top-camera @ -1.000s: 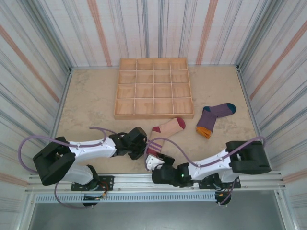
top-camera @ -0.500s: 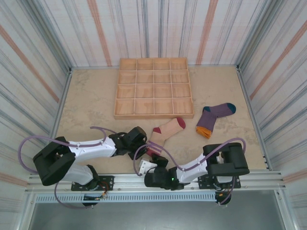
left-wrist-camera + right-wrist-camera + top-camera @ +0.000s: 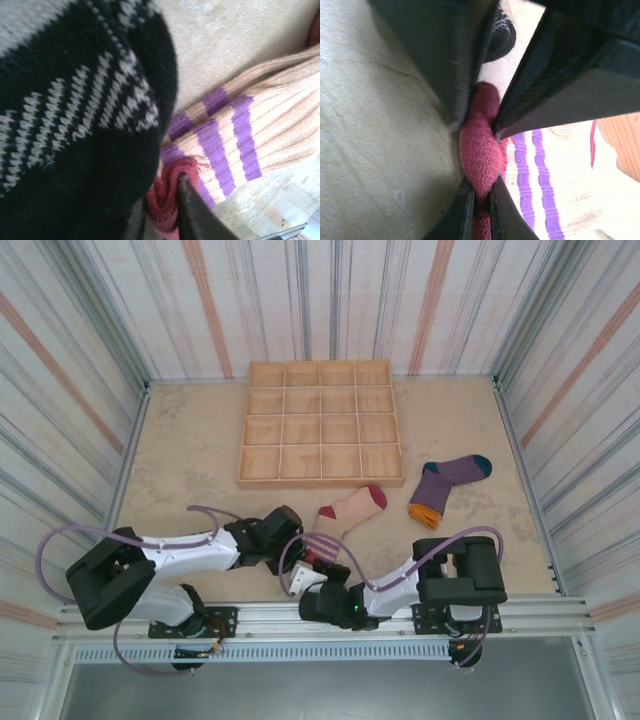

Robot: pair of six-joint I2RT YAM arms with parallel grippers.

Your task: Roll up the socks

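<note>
The left gripper (image 3: 161,212) is nearly closed and pinches the dark red folded cuff of the tan sock (image 3: 270,130). The right gripper (image 3: 481,192), also nearly closed, nips the same fold from the opposite side. The black-and-white sock (image 3: 75,125) lies close against the left gripper; whether it is held too, I cannot tell. The purple sock (image 3: 447,484) lies well apart.

Tray (image 3: 320,425) at tabletop's (image 3: 190,450) far side, tan sock (image 3: 348,508) near it, purple sock (image 3: 445,485) to the right, left claw (image 3: 296,543) and right claw (image 3: 317,563) at tan sock's near end
</note>
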